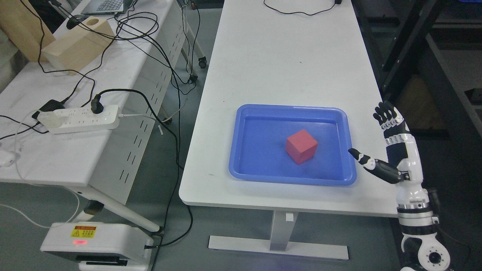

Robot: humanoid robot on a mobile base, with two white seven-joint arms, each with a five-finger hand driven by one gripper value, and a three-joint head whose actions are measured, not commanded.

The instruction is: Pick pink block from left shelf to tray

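One pink block (301, 146) inside the blue tray (241, 150), resting on the tray floor a little right of its middle, one corner turned toward the near rim, clear of every wall. Tray set on the white table (278, 60), toward the near end of the top, about midway across, with bare surface stretching away to the far end. Right hand (391, 146) raised just beside the tray's right rim, at the table's right edge — fingers (385, 113) held straight and together, pointing up and away, thumb (360, 157) stuck out leftward with its tip close to the tray's near right corner; whether touching, cannot tell. Nothing in the grasp. Forearm rising from the lower right corner. Black cable (301, 11) lying at the table's far end. Off to the left, a second table (56, 150) carrying a white power strip (79, 118) with a black plug in it, tangled black leads, and a pale wooden box (77, 45) farther back. White device (94, 244) with a yellow warning label on the floor at near left.
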